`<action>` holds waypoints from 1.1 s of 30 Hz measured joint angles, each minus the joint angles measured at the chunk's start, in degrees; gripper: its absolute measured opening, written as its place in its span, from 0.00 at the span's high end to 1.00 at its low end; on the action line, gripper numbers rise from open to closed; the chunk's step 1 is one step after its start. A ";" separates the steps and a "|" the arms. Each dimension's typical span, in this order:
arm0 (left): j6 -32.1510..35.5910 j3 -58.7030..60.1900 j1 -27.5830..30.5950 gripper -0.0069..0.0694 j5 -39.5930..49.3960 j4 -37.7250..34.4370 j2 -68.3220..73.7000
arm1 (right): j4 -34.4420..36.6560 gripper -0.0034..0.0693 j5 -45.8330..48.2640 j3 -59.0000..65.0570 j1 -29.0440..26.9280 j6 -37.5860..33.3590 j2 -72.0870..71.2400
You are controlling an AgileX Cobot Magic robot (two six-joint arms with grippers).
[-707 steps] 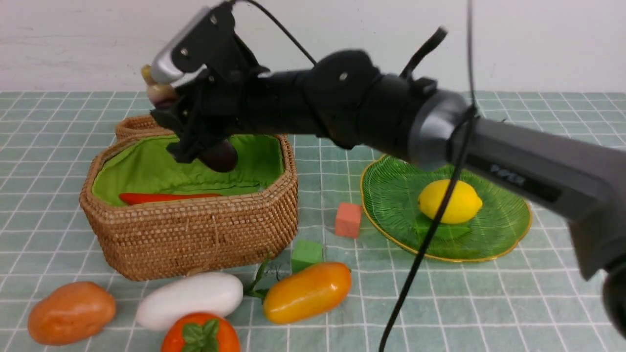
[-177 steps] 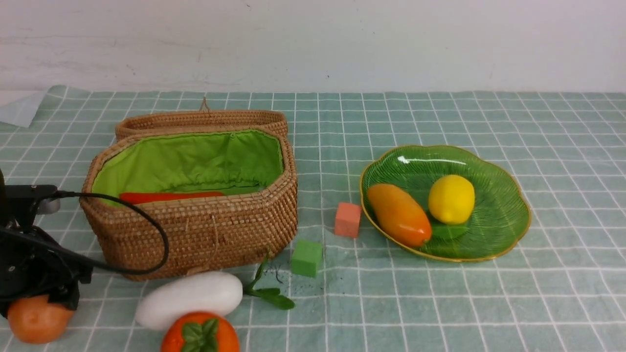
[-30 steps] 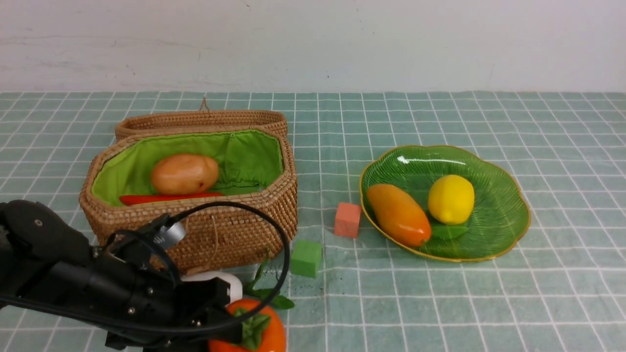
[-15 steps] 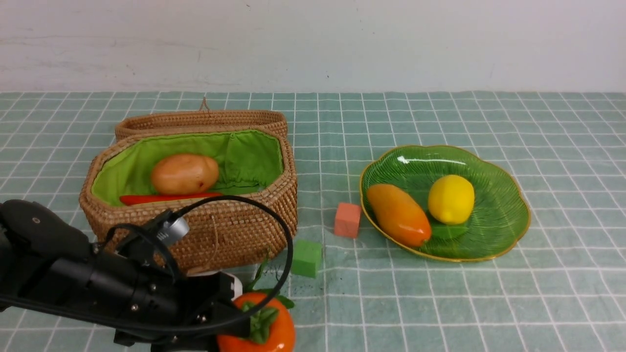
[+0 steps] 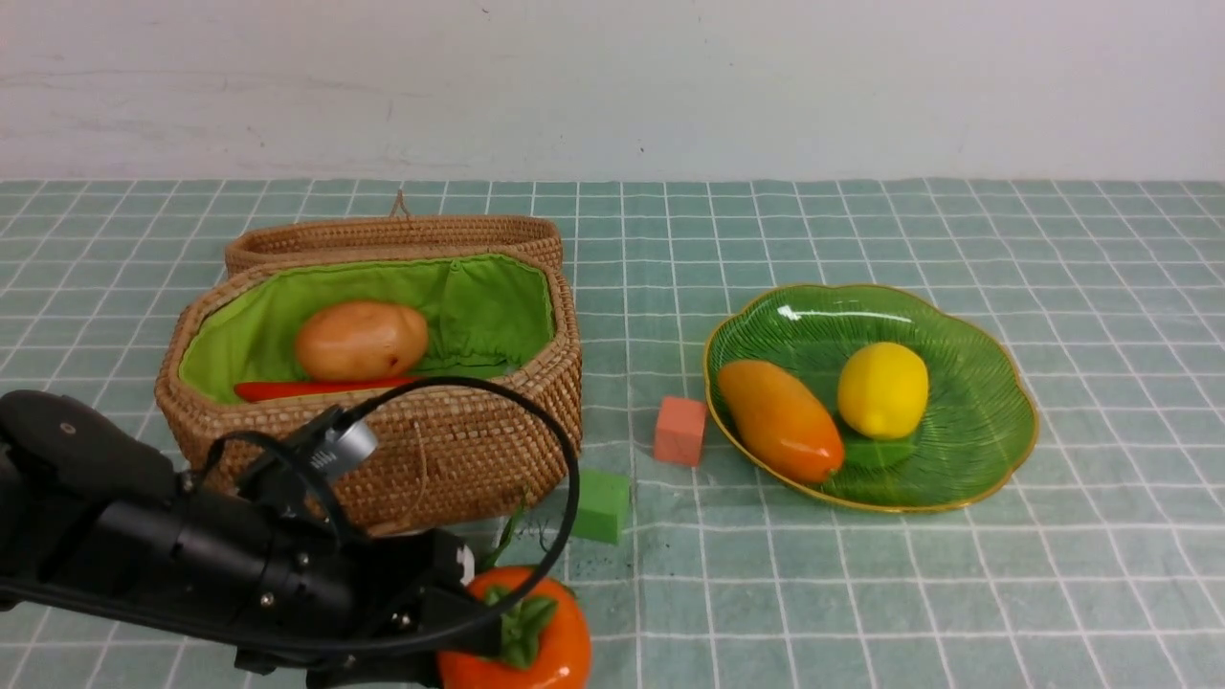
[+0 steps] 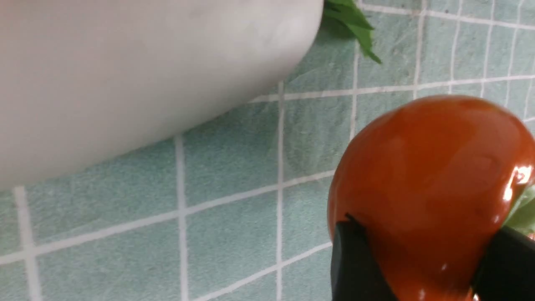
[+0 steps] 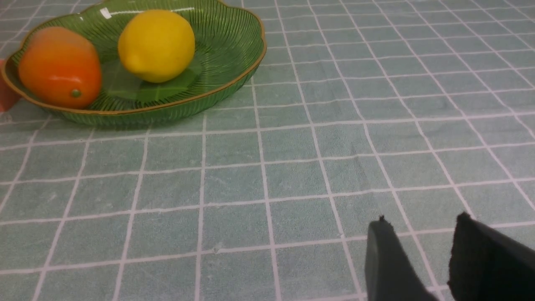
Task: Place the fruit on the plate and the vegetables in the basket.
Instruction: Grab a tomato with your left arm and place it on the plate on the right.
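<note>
Clamping the persimmon (image 5: 550, 641) between them, the left jaws sit near the white radish (image 6: 125, 62); right jaws stand parted.

This is looking like a robot lab: a black jointed robot arm (image 5: 144, 560) is hanging over a worktop (image 5: 957, 603) covered in pale green checked cloth (image 5: 823, 225), with a bare white plastered wall (image 5: 612, 77) standing behind.

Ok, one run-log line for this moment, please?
left tool shut on persimmon | right tool open | plate: mango, lemon | basket: potato
</note>
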 joint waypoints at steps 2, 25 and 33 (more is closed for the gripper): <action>0.98 0.00 0.00 0.46 0.58 -1.31 0.00 | 0.00 0.62 0.00 0.00 0.00 0.00 0.00; 5.62 0.00 0.00 0.46 2.38 -5.72 0.00 | 0.00 0.62 0.00 0.00 0.00 0.00 0.00; 7.37 0.00 0.00 0.46 3.29 -7.36 0.00 | 0.00 0.62 0.00 0.00 0.00 0.00 0.00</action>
